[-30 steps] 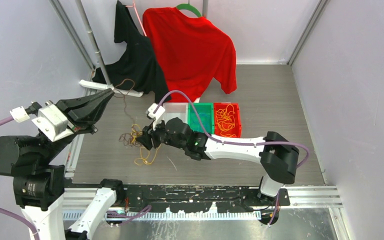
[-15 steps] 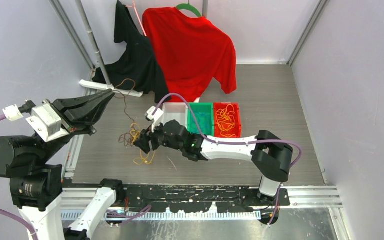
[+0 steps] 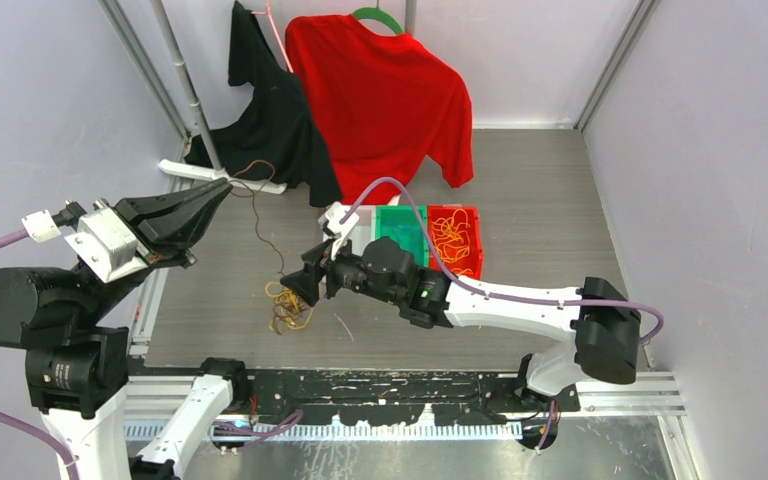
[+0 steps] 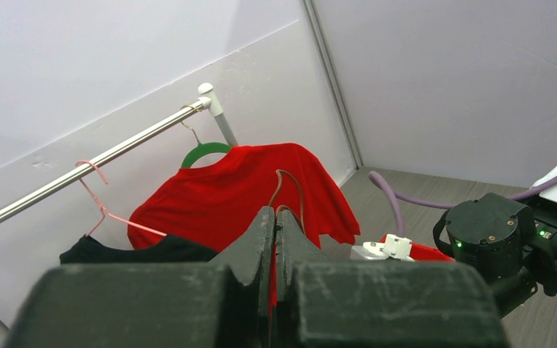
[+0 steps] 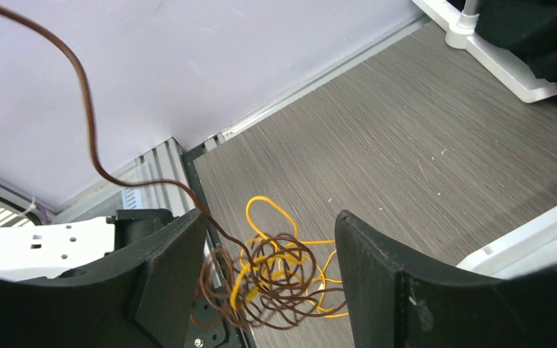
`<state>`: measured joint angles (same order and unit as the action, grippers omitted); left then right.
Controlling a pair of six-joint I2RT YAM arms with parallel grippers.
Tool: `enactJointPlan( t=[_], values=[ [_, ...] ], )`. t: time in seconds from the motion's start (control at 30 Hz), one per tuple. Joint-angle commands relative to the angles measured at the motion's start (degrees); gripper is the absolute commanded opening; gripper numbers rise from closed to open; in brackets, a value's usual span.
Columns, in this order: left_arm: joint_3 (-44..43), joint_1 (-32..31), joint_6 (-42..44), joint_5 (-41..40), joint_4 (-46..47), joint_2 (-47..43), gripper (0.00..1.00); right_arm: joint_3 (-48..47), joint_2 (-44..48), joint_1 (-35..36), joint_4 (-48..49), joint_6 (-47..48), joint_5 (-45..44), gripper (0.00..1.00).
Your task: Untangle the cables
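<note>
A tangle [image 3: 288, 305] of dark brown and orange-yellow cables sits at the front left of the table. One dark brown cable [image 3: 257, 215] rises from it to my left gripper [image 3: 226, 184], which is shut on its end. That brown cable [image 4: 280, 181] loops out above the closed tips of the left gripper [image 4: 275, 214] in the left wrist view. My right gripper [image 3: 306, 285] stands open just right of the tangle. In the right wrist view, the right gripper [image 5: 268, 246] has its fingers wide apart with the tangle [image 5: 283, 279] below and between them, untouched.
White [image 3: 352, 216], green [image 3: 400, 212] and red [image 3: 478, 240] bins stand mid-table; the red one holds orange cables [image 3: 450, 240]. A red shirt [image 3: 380, 100] and a black garment [image 3: 270, 110] hang from a rack at the back, its white base [image 3: 188, 171] near the left gripper.
The right gripper has opened wider and risen a little. The tangle has gathered into one clump, shifted right. The left gripper keeps its hold.
</note>
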<state>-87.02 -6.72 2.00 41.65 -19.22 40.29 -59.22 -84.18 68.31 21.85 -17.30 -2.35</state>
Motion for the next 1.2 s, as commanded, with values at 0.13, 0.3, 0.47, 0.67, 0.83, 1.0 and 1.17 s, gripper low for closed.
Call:
enactJointPlan(
  t=[0.13, 0.3, 0.47, 0.67, 0.83, 1.0, 1.17],
  values=[
    [-2.76, 0.17, -1.22, 0.95, 1.19, 1.43, 0.0, -4.67, -2.29, 0.68, 2.76, 2.49, 2.35, 0.69],
    [-4.78, 0.13, -4.99, 2.2, 1.78, 2.42, 0.0, -7.72, -7.47, 0.58, 5.51, 3.77, 0.78, 0.63],
    [-7.92, 0.13, -7.31, 2.41, 1.96, 4.08, 0.0, -7.46, -12.89, 0.53, 8.58, 2.81, 2.32, 0.55],
    [-14.92, 0.13, -5.04, -4.61, 3.57, 7.77, 0.0, -0.31, -18.71, 0.5, 14.09, -1.57, 2.58, 0.54],
    [-21.71, 0.13, 0.4, -16.17, 6.69, 11.83, 0.0, 5.73, -19.84, 0.59, 18.47, -2.91, 0.28, 0.58],
    [-25.64, 0.13, 5.12, -24.09, 11.55, 14.45, 0.0, 9.01, -19.1, 0.54, 18.7, -3.3, -1.0, 0.62],
    [-28.7, 0.13, 8.52, -30.14, 19.17, 16.19, 0.0, 10.61, -19.06, 0.59, 19.21, -3.88, -1.18, 0.63]
  ],
)
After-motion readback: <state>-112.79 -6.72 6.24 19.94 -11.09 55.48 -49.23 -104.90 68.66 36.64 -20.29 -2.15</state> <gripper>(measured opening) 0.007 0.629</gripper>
